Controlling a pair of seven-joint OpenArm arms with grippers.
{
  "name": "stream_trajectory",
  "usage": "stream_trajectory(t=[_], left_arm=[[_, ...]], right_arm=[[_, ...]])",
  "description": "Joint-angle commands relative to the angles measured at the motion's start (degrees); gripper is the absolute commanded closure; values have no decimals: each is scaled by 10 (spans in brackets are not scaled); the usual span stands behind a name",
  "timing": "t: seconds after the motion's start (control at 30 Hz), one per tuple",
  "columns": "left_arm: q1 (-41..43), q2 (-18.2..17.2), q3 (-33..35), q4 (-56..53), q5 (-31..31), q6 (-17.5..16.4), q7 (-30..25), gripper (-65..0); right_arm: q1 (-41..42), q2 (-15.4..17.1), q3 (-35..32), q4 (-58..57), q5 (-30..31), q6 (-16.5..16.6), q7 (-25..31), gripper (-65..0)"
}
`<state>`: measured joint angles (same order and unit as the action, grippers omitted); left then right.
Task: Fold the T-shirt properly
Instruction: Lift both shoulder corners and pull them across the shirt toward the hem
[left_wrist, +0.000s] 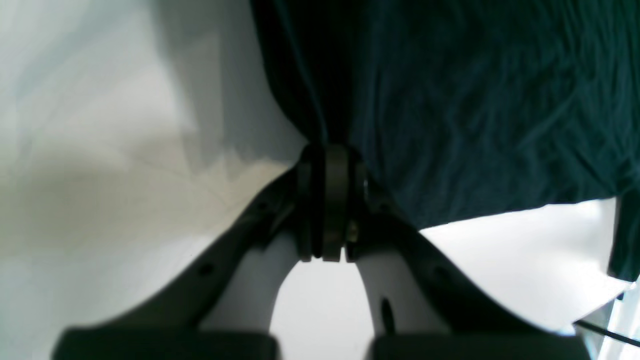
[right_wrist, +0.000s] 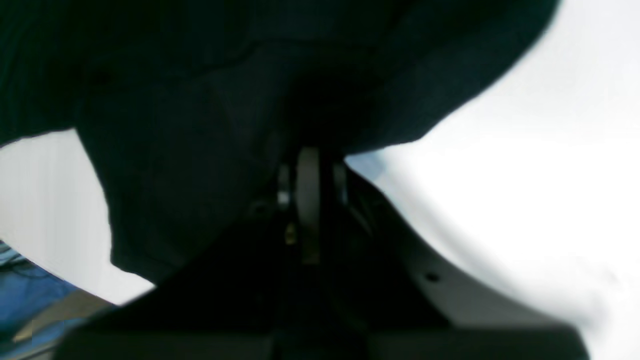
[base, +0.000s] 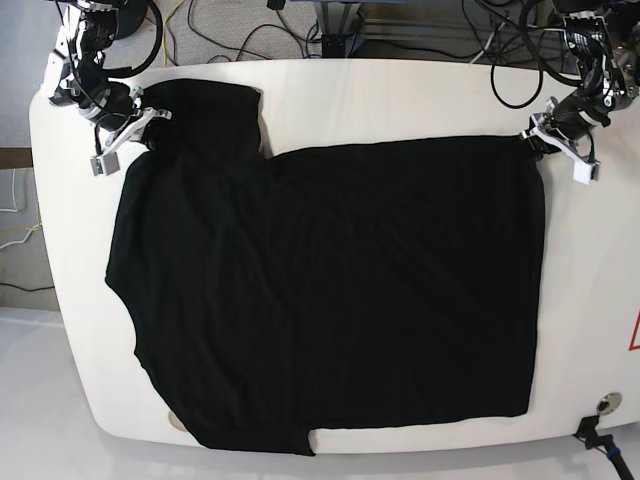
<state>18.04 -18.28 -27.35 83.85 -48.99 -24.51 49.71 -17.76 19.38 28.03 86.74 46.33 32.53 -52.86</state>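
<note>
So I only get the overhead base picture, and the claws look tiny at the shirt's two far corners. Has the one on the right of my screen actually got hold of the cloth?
Observer: Yes. That is the left claw. Its wrist camera shows it shut, with the black T-shirt gathered into a tight pleat that runs straight into its tips.
Visitor: And the other one, up by the sleeve?
Observer: The right claw is shut too. From its wrist camera the cloth hangs over the tips and hides them partly, so it appears to pinch a fold there.
</note>
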Motion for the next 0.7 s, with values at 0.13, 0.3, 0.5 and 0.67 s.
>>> stream_trajectory(t=[0.13,0.3,0.5,0.67], left_arm=[[35,-28,-3,65,-9,-3,-1,0],[72,-27,-5,86,-3,-4,-2,0],[122,-25,-25,103,-19,-12,-4,0],[155,-23,-62,137,-38,-19,-1,0]], right_arm=[[-21,21,58,44,16,9,-13,0],[-53,31,81,54,13,5,-25,0],[-86,35,84,70,26,10,-21,0],[-112,34,102,114,31,13,-21,0]])
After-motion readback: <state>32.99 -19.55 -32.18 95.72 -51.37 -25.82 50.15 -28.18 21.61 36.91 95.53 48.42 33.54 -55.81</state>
